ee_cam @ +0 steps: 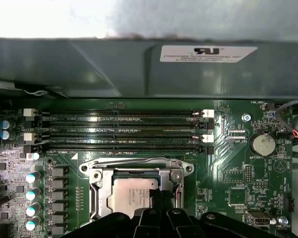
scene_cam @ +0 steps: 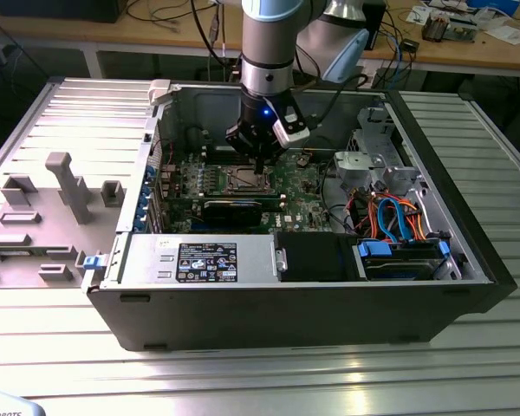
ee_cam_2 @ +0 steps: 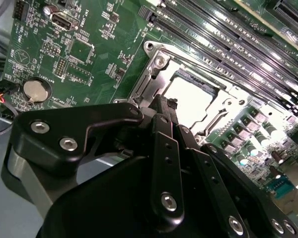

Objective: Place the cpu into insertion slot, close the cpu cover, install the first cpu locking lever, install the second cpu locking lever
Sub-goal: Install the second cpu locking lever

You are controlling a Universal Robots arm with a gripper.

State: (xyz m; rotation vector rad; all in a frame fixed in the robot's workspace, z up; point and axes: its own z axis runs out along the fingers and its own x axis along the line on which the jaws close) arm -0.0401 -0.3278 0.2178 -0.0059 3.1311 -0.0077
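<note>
The insertion slot (ee_cam: 134, 191) sits on the green board below the memory slots. The cpu (ee_cam: 129, 196) lies in it, its silvery-grey top showing. The cpu cover (ee_cam: 97, 191), a metal frame, lies flat around the chip. In the second wrist view the cpu (ee_cam_2: 188, 96) shows pale inside the cpu cover (ee_cam_2: 154, 74). My gripper (ee_cam_2: 164, 105) hangs just above the socket's edge, its black fingers pressed together with nothing visible between them. In the exterior view the gripper (scene_cam: 258, 163) stands over the slot (scene_cam: 243, 179) inside the open computer case.
The case walls (scene_cam: 269, 308) surround the board. A long black card (scene_cam: 234, 208) lies in front of the socket. Memory slots (ee_cam: 124, 131) run behind it. Drive bays and orange cables (scene_cam: 394, 217) fill the exterior view's right. A coin battery (ee_cam: 263, 144) sits nearby.
</note>
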